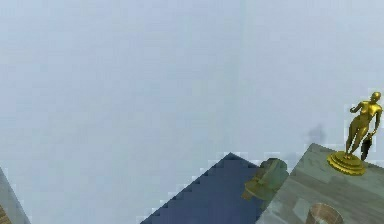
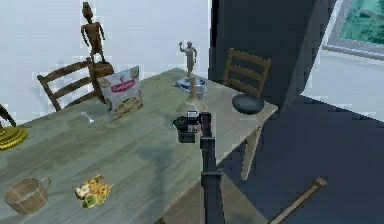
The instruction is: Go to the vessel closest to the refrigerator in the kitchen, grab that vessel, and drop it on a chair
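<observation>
A clear glass vessel (image 2: 192, 100) stands on the wooden table (image 2: 120, 150), toward its right end. Right of it lies a dark bowl (image 2: 248, 103) near the table's edge. The arm (image 2: 210, 180) rises from the bottom edge, and the gripper (image 2: 184, 128) sits just below the glass vessel in the arm side view. With the tabletop and the vessel at it, I cannot tell whether it holds anything. One wooden chair (image 2: 247, 70) stands behind the table's right end, another (image 2: 70, 82) at the back left.
On the table: a snack bag (image 2: 125, 92), a wooden mug (image 2: 27, 193), some food (image 2: 92, 190), a small statue (image 2: 187, 55) and a golden statue (image 1: 360, 135). A wooden figure (image 2: 93, 30) stands behind. A chair's back shows against the dark floor (image 2: 320, 140).
</observation>
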Robot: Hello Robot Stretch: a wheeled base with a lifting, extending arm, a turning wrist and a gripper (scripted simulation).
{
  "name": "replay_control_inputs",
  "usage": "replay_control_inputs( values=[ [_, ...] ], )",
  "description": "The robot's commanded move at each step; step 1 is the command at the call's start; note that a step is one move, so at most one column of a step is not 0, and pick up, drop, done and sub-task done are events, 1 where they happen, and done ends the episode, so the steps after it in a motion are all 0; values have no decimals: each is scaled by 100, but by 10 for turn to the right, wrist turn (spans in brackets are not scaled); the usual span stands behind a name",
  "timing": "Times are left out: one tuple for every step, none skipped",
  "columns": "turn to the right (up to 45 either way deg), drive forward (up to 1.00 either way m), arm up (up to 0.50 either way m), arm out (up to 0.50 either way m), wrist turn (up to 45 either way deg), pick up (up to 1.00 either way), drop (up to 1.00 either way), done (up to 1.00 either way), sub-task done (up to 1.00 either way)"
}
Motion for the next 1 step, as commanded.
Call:
replay_control_inputs(
  values=[
    [0, 0, 0, 0, 0, 100, 0, 0, 0]
  ],
)
